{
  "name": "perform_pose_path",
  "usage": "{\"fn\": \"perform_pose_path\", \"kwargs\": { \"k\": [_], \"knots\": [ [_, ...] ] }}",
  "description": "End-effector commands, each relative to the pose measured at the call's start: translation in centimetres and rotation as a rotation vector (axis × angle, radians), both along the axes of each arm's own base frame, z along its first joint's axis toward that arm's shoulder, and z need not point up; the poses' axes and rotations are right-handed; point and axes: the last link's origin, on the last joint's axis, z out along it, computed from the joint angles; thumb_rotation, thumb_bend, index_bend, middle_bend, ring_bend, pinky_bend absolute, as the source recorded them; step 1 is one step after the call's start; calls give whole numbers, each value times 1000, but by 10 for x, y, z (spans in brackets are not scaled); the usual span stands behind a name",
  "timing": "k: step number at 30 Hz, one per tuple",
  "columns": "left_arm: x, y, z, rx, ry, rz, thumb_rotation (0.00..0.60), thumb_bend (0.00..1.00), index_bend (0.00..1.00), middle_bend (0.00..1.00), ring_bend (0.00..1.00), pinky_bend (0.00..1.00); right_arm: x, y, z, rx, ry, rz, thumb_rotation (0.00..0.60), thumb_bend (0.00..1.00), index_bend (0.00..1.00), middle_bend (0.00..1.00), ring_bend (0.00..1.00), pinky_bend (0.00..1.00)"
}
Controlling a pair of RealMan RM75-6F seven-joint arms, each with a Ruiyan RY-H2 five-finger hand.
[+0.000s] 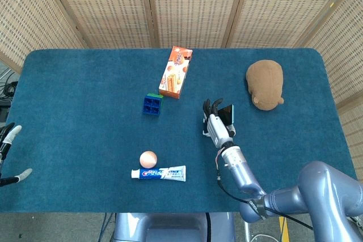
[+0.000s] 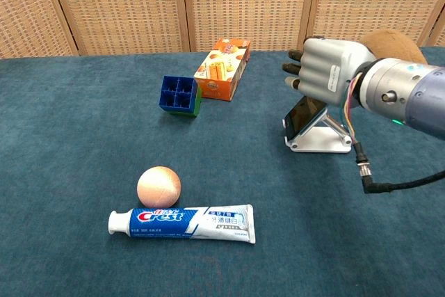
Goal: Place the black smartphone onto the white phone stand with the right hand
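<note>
The black smartphone (image 2: 302, 115) leans tilted on the white phone stand (image 2: 321, 144), right of the table's middle; in the head view the smartphone (image 1: 228, 113) shows as a dark slab beside my wrist. My right hand (image 2: 327, 71) hovers just above and behind the phone, back of the hand toward the chest camera, fingers loosely apart and holding nothing. In the head view the right hand (image 1: 214, 121) covers most of the stand. Only the fingertips of my left hand (image 1: 10, 135) show at the far left edge, spread and empty.
An orange snack box (image 2: 222, 67) and a blue grid block (image 2: 179, 94) lie left of the stand. A peach ball (image 2: 159, 186) and a toothpaste tube (image 2: 182, 222) lie near the front. A brown plush (image 1: 265, 83) sits at the back right.
</note>
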Motion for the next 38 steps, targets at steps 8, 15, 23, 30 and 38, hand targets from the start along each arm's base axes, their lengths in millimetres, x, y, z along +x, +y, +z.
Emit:
{"fn": "perform_pose_path", "kwargs": {
  "k": [8,15,23,30,38],
  "knots": [
    [0,-2,3,5,-9,-6,600,0,0,0,0,0,-5,14,35,-24,-128,-17,600,535,0,0,26,227],
    [0,-5,5,11,-15,-17,600,0,0,0,0,0,-23,45,106,-74,-430,-40,600,517,0,0,26,226],
    [1,-8,3,11,-9,-39,600,0,0,0,0,0,-108,90,177,-160,-825,-177,600,130,0,0,2,113],
    [6,-13,-2,41,26,-87,600,0,0,0,0,0,-186,128,198,-207,-1169,-318,600,0,0,0,0,0],
    [7,-14,-8,67,46,-115,600,0,0,0,0,0,-214,153,194,-195,-1420,-324,600,0,0,0,0,0]
  ]
}}
